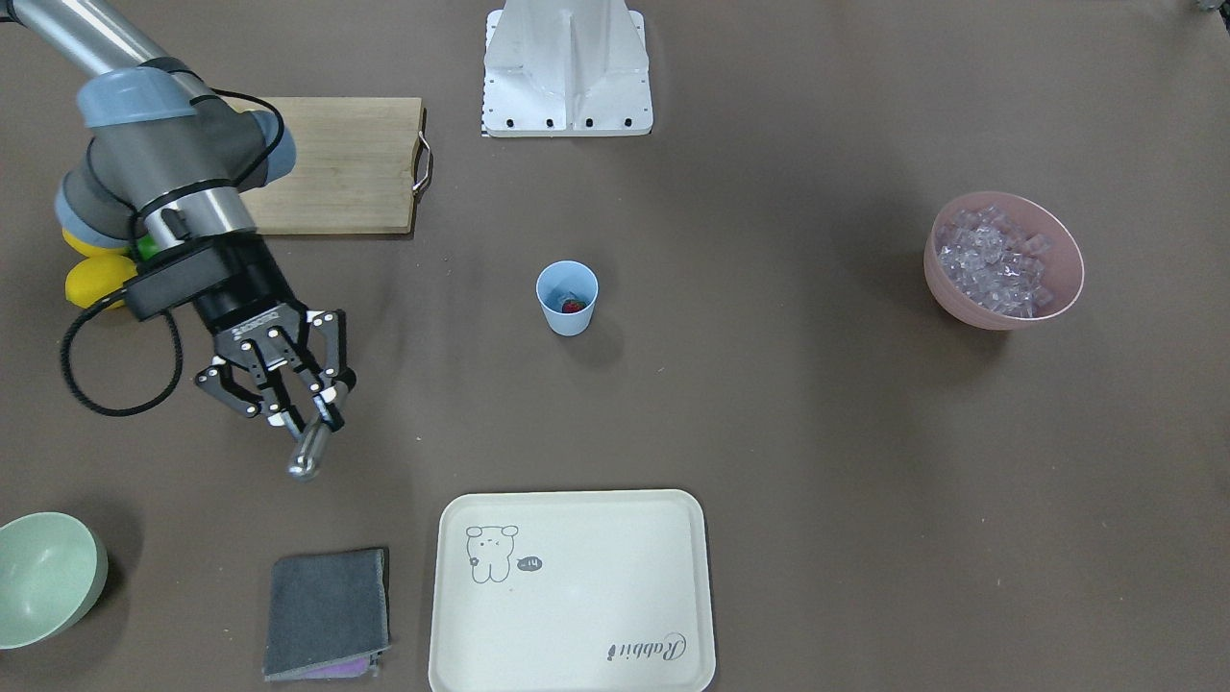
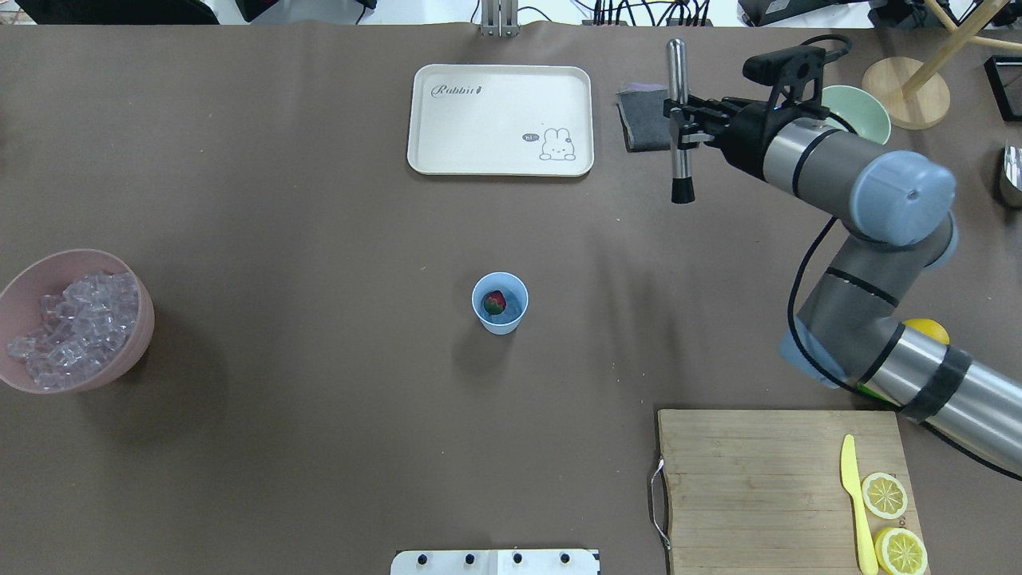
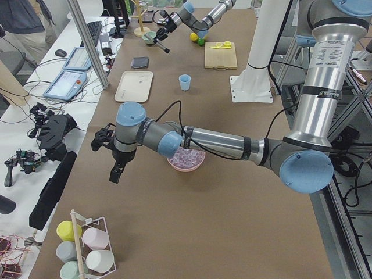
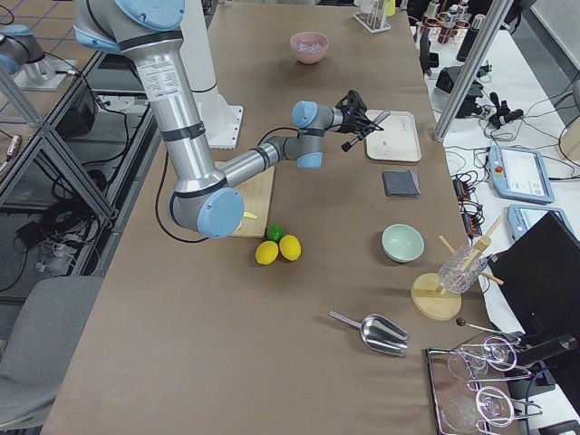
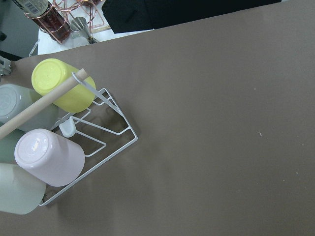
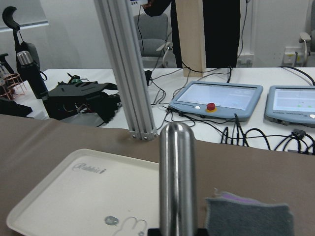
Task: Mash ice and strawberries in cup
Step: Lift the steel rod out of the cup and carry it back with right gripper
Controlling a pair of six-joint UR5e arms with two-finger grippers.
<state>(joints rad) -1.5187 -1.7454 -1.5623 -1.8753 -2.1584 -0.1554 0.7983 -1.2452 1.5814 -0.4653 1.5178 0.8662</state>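
pale blue cup (image 2: 501, 325) upright, red strawberry (image 2: 495, 302) inside

Cup (image 2: 501, 323) at frame centre, upright, strawberry (image 2: 495, 302) inside. Pink bowl (image 2: 56, 255) at left edge, full of ice (image 2: 76, 323). Right gripper (image 2: 683, 121) upper right, clamped mid-shaft on metal muddler (image 2: 677, 72), black tip pointing down-frame, grey cloth (image 2: 639, 120) just left of it. Tray (image 2: 479, 128) top centre. Cutting board (image 2: 750, 479) lower right with yellow knife (image 2: 854, 495) and two lemon slices (image 2: 885, 495).
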